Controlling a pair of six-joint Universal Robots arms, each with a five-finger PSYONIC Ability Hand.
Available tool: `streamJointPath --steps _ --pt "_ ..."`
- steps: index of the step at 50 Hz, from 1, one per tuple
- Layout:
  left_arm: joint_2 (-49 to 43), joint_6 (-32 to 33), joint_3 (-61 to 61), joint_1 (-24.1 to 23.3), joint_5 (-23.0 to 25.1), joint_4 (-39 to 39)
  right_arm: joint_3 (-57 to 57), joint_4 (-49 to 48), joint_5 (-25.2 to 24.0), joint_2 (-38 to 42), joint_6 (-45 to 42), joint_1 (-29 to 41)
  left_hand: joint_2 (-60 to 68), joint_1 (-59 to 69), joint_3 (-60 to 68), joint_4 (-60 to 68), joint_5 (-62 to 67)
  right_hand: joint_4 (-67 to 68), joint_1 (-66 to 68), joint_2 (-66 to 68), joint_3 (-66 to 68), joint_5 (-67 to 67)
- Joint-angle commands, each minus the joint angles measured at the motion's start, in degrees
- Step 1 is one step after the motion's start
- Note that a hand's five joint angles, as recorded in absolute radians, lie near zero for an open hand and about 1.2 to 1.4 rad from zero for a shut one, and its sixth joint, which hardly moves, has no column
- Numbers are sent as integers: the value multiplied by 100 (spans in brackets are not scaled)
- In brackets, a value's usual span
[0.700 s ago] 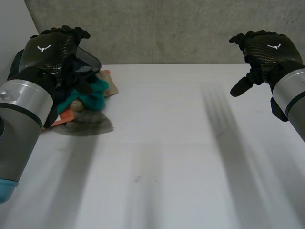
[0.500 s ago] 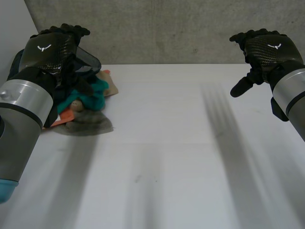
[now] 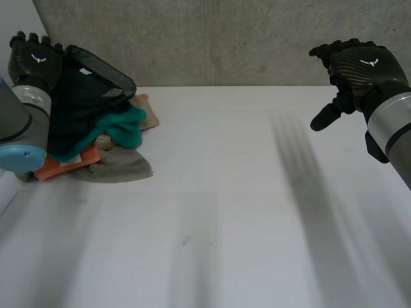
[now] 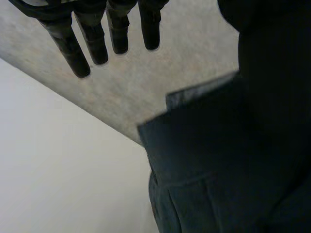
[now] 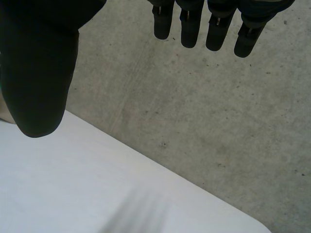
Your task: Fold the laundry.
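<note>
A heap of laundry (image 3: 103,128) is seen at the far left corner of the smooth white table (image 3: 244,212), close to the rough, speckled concrete wall (image 3: 225,38). On top of the heap a dark navy garment (image 3: 80,96) is piled high, its upper edge formed as a stiff, rounded band. Below it a soft teal cloth (image 3: 125,125) is bunched into a lump, a flat orange cloth (image 3: 61,168) is spread at the bottom, and a limp grey cloth (image 3: 122,168) is draped out toward the middle of the table. A small tan piece (image 3: 151,119) is tucked at the heap's wall side.

The left hand (image 3: 35,61) is held at the far side of the heap, just beside the dark garment, and the grey joint of the left arm (image 3: 22,115) is set against the heap's outer side. In the left wrist view its fingers (image 4: 73,48) are stretched straight and loose before the wall, with nothing grasped between them; the dark garment (image 4: 223,160) is seen beside them, woven, with a straight stitched seam and a paler strip along 1 edge.

The right hand (image 3: 359,70) is held above the table's far right, well apart from the heap. Its fingers (image 5: 187,29) are straight, its thumb (image 5: 39,73) is spread wide, and nothing is held
</note>
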Motion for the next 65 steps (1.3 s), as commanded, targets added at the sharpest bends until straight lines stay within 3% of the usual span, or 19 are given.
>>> streamJointPath --steps 1,2,7,11,15,21,26,31,35,37,42,48,56,60,65 --pt "-766 -82 743 286 629 -61 -9 -9 -9 4 -30 -9 4174 4148 4164 4209 4069 -157 -257 -178 -164 -272" --pt "-862 -82 848 260 647 -87 -9 -9 -26 4 -39 -18 6801 6775 6791 6835 6695 -157 -257 -178 -164 -272" --pt "-758 -117 735 -30 594 -175 -18 0 -167 -13 -39 -184 6827 6801 6817 6862 6722 -157 -257 -178 -164 -272" --pt "66 -441 323 -478 629 -140 -18 9 -289 -92 -30 -351 6827 6801 6817 6862 6722 -157 -257 -178 -164 -272" --pt "735 -1030 -20 -952 656 -122 -44 18 -421 -136 -30 -396 6827 6801 6817 6862 6722 -157 -257 -178 -164 -272" --pt "1333 -2383 -416 -2112 735 -175 -70 18 -457 -198 -30 -422 6827 6801 6817 6862 6722 -157 -257 -178 -164 -272" --pt "1281 -2797 -627 -2587 875 -184 -70 18 -466 -215 -21 -519 6827 6801 6817 6862 6722 -157 -257 -178 -164 -272" --pt "650 -2999 -750 -3455 1243 -202 -97 18 -475 -215 -21 -624 6827 6801 6817 6862 6722 -157 -257 -178 -164 -272" --pt "219 -3236 -829 -3809 1472 -237 -106 18 -483 -215 -48 -633 6827 6801 6817 6862 6722 -157 -257 -178 -164 -272" --pt "130 -3299 -856 -3836 1534 -245 -123 18 -483 -206 -48 -642 6827 6801 6817 6862 6722 -157 -257 -178 -164 -272" --pt "138 -3281 -943 -3871 1579 -342 -176 88 -483 -136 -188 -765 -173 -199 -183 -138 -278 -157 -257 -178 -164 -272" --pt "989 -3308 -1119 -3573 1500 -702 -255 351 -589 39 -531 -739 -135 -161 -145 -100 -240 -157 -257 -178 -164 -272" --pt "2668 -3299 -2278 -2423 1289 -931 -685 1746 -1071 504 -742 -642 50 24 40 85 -56 -157 -257 -178 -164 -272" --pt "2688 -3273 -2796 -1834 1201 -966 -765 2345 -1292 952 -558 -196 67 41 57 102 -38 -157 -257 -178 -164 -272" --pt "2223 -2922 -3308 -1358 1253 -809 -642 2233 -1266 1436 30 543 17 -9 7 52 -88 -157 -257 -178 -164 -272"
